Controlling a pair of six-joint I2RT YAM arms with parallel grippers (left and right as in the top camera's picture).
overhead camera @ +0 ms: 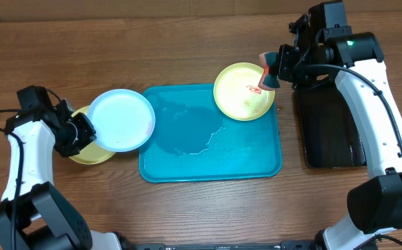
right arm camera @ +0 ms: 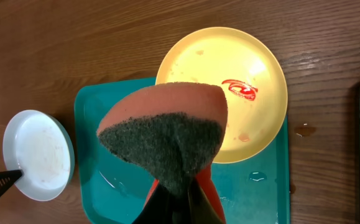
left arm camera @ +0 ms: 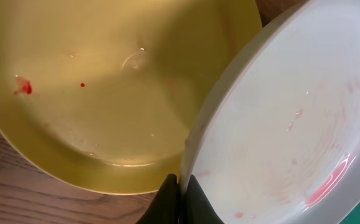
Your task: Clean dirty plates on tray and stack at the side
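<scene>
Red-smeared yellow plate (overhead camera: 244, 91) sits on the tray's (overhead camera: 242, 156) far-right corner, right gripper (overhead camera: 275, 70) pinching a sponge (right arm camera: 167, 130) over it. Left of the tray, left gripper (left arm camera: 180, 190) clamps the blue plate's (overhead camera: 121, 119) rim, above another yellow plate (overhead camera: 84, 153).

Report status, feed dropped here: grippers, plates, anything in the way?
Left gripper shut on blue plate, over yellow plate beside tray. Right gripper shut on sponge above smeared yellow plate on tray corner. Nothing in the way.

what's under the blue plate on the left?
A yellow plate on the table, red specks in its bowl. The blue plate, pinched at the rim by the left claw, covers its right part; whether they touch there can't be seen.
</scene>
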